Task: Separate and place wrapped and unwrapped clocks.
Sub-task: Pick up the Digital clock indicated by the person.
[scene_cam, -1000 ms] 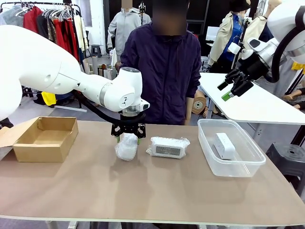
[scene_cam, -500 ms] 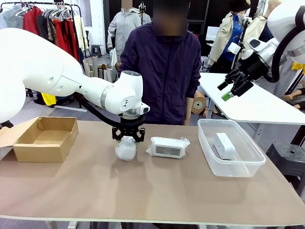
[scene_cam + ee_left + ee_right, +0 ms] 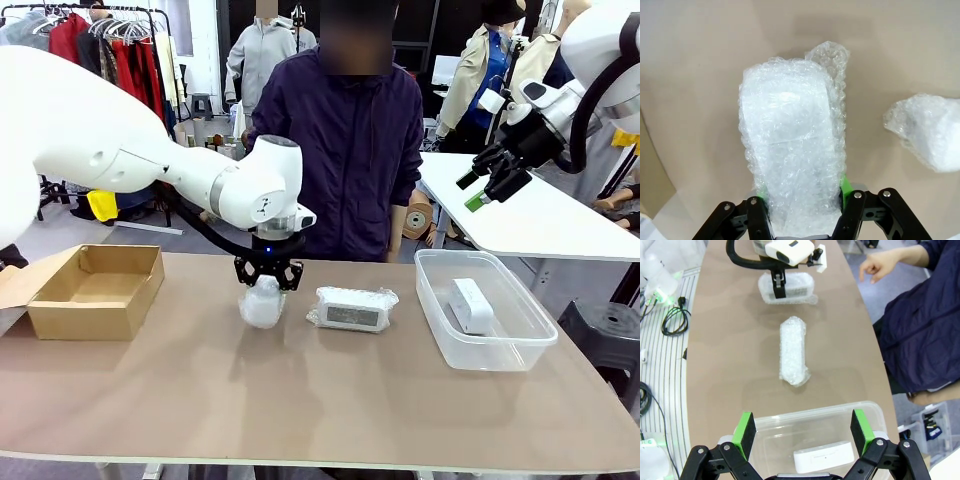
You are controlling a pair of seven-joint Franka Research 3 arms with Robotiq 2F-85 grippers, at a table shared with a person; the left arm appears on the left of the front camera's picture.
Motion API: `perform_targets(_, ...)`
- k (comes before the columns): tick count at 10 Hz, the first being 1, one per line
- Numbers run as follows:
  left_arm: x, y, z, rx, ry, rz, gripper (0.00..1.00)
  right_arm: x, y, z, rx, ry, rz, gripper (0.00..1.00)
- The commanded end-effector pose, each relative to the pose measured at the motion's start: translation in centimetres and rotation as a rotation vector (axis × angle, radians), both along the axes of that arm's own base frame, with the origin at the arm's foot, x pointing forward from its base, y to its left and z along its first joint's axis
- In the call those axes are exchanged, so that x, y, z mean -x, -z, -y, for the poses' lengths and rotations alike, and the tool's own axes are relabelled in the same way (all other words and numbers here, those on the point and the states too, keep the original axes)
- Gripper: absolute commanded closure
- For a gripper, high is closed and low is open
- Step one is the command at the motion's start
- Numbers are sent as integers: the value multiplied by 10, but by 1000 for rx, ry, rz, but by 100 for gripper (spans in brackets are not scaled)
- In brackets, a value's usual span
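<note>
1. The left fingers (image 3: 758,215) are closed in on a wrapped clock (image 3: 790,155). One finger presses into the bubble wrap on each side, and they hold nothing else.
2. That clock lies level near the middle of the counter (image 3: 320,400), toward its far edge. Its long axis runs front to back, square to the down-pointing fingers. I cannot tell whether its underside is off the counter.
3. What the coming move turns on is that the open cardboard box (image 3: 90,322) lies to the robot's left of the held clock. It is well apart, with bare counter between, and the left arm is the nearer one to it.
4. The bare clock (image 3: 470,305) lies in the clear tub (image 3: 490,358) at the right end. So the box is probably where the wrapped ones belong. The move would need a lift high enough for the clock to clear the box wall, then a carry to the left.
5. The second wrapped clock (image 3: 352,309) lies flat just to the right of the held one, between it and the tub. It touches neither, and its long axis runs across the counter.
6. The right fingers (image 3: 476,202) are spread wide and empty. They are raised above the tub, well away from both wrapped clocks.
</note>
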State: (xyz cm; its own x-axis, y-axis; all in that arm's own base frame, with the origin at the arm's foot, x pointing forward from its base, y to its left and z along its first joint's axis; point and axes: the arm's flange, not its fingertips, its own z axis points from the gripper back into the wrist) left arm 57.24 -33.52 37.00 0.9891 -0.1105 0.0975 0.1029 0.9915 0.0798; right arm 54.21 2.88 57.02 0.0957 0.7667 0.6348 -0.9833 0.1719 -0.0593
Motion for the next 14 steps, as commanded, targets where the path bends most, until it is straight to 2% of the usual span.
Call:
perform_targets(1,7,-37,-3,2,35,-10,100,-1,-3,0,-2,-6,0,0)
perform_targets(3,12,-80,3,45,28,-26,100,-1,-3,0,-2,-6,0,0)
perform_targets(5,17,-130,11,57,12,-3,100,-1,-3,0,-2,-6,0,0)
perform_targets(7,14,-169,15,84,-6,-25,100,-1,-3,0,-2,-6,0,0)
perform_targets(8,14,-190,15,86,-9,-5,100,-1,-3,0,-2,-6,0,0)
perform_targets(10,15,-216,11,94,-13,21,100,-1,-3,0,-2,-6,0,0)
perform_targets(14,16,-238,3,130,-9,49,100,-1,-3,0,-2,-6,0,0)
